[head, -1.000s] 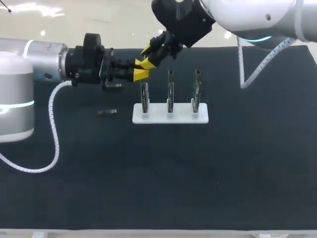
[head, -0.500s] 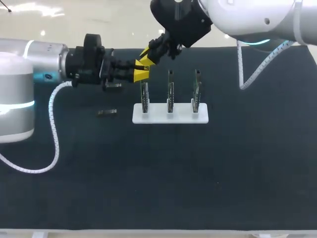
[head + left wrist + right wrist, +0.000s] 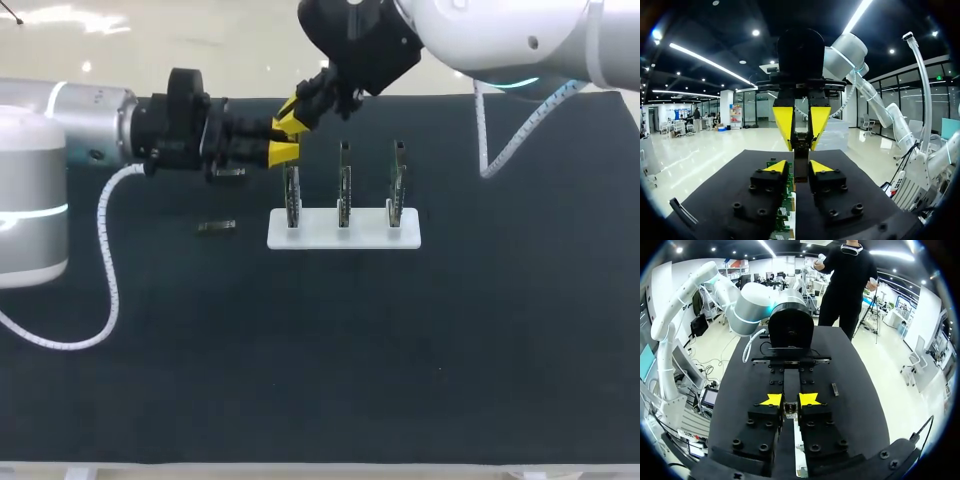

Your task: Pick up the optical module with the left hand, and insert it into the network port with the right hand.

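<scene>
The optical module [image 3: 800, 159], a slim dark bar, stands upright between the two grippers above the left end of the white stand. In the left wrist view my left gripper [image 3: 799, 167] has its fingers on either side of the module's lower part, with narrow gaps, so it is open. My right gripper [image 3: 801, 134] comes from above and is shut on the module's upper end. The right wrist view shows my right gripper [image 3: 790, 400] pinching the module's end [image 3: 788, 408]. In the head view both grippers [image 3: 283, 142] [image 3: 294, 112] meet above the leftmost green board [image 3: 291, 192], and the module is hidden among the yellow tips.
A white stand [image 3: 343, 238] holds three upright green port boards in a row. A spare module [image 3: 216, 227] lies on the dark mat left of the stand, and another small dark piece [image 3: 229, 172] lies under the left gripper. My left arm's white cable [image 3: 108, 270] loops over the mat.
My right gripper has closed onto the module's upper end and shifted slightly left. My left gripper's fingers have parted a little around the module.
</scene>
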`<state>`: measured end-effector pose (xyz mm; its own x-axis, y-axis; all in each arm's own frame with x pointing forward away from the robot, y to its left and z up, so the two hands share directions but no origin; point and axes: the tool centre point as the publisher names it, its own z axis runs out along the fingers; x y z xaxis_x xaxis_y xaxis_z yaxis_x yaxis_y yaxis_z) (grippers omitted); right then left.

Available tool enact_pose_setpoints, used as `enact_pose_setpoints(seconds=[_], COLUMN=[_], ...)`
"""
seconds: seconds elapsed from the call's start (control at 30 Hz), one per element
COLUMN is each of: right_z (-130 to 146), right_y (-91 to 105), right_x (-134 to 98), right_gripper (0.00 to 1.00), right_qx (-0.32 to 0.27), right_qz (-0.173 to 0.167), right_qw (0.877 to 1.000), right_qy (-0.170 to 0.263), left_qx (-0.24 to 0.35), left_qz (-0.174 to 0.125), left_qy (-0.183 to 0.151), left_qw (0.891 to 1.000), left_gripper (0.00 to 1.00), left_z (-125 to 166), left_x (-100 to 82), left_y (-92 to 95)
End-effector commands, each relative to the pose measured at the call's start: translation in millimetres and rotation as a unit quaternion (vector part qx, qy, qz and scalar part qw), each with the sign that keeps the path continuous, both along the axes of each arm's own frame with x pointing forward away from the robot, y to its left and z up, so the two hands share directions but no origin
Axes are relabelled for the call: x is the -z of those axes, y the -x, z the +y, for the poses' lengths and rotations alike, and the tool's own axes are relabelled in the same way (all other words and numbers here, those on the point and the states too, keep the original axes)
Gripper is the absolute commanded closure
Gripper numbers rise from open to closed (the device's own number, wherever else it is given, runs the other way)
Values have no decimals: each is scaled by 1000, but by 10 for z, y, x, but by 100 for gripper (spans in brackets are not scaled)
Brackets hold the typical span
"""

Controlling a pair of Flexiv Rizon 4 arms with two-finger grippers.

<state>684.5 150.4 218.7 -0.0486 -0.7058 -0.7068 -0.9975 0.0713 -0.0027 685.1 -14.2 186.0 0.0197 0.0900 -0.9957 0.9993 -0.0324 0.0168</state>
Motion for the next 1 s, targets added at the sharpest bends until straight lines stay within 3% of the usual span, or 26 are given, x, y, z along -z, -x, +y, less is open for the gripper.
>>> enact_pose_setpoints(seconds=[0.03,0.43,0.67,1.0], right_z=[25,35,42,26], right_y=[-14,-25,-34,-53], right_x=[-15,-24,-17,-8], right_gripper=[100,100,100,100], right_qx=[-1,-1,0,-4], right_qz=[2,5,6,7], right_qw=[1000,1000,1000,1000], right_qy=[3,5,6,8], left_qx=[-1,-1,-4,-3], left_qz=[0,0,12,6], left_qy=[0,0,-92,-186], left_qw=[1000,1000,996,982], left_gripper=[0,0,0,0], left_z=[-11,-11,346,867], left_x=[3,3,-9,-108], left_y=[-4,-4,-7,36])
